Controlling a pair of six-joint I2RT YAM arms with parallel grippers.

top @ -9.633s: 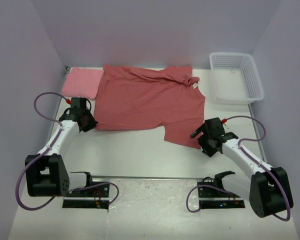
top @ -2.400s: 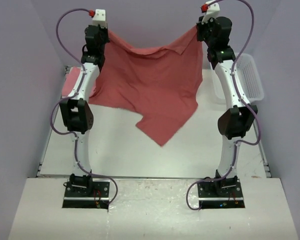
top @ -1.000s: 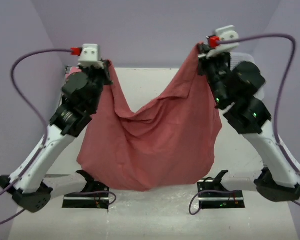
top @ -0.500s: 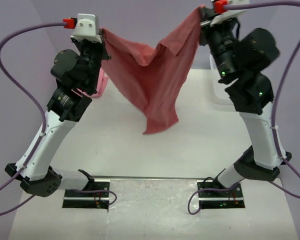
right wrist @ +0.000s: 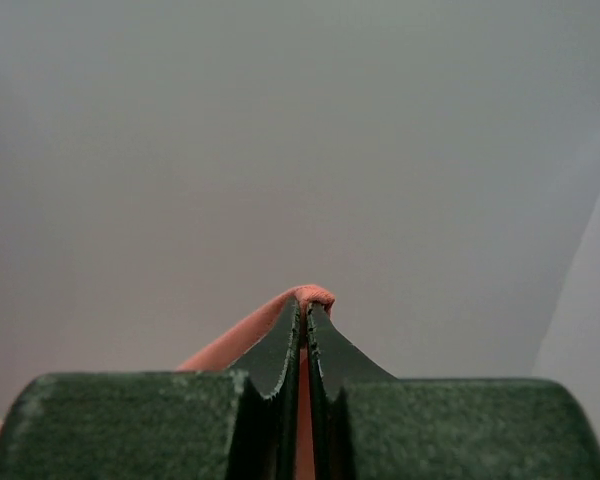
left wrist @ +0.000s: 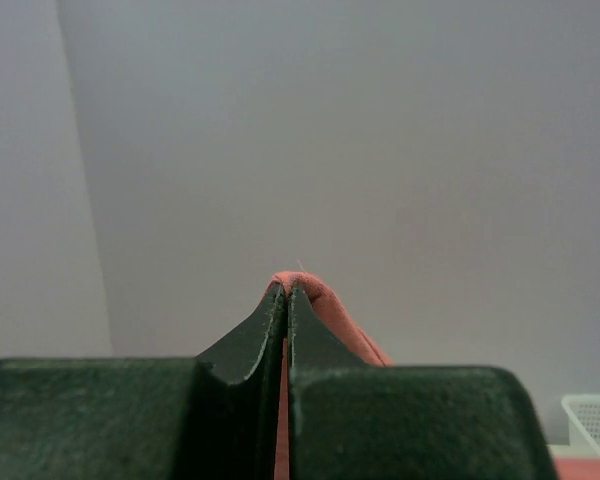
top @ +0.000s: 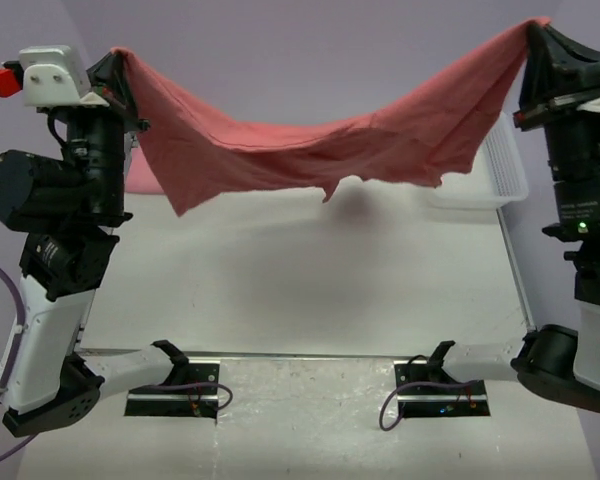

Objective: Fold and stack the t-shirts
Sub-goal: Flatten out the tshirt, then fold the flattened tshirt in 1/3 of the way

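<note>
The brick-red t-shirt [top: 310, 150] hangs stretched in the air between both arms, sagging in the middle, its lower edge loose above the table. My left gripper [top: 115, 58] is shut on its left corner, raised high at the left. My right gripper [top: 535, 28] is shut on the other corner at the top right. In the left wrist view, red cloth [left wrist: 342, 318] pokes out past the closed left gripper [left wrist: 287, 287]. The right wrist view shows the same, with cloth [right wrist: 238, 342] leaving the right gripper [right wrist: 305, 305]. A sliver of the lighter pink t-shirt [top: 143, 172] lies at the back left.
The white lattice basket [top: 511, 170] stands at the back right, partly hidden by the shirt and the right arm; its corner [left wrist: 592, 420] shows in the left wrist view. The white table [top: 330, 275] lies below. Lilac walls enclose three sides.
Both arms have swung apart and come nearer the camera, pulling the red shirt from a hanging bunch into a wide, nearly level sheet. Both grips have held.
</note>
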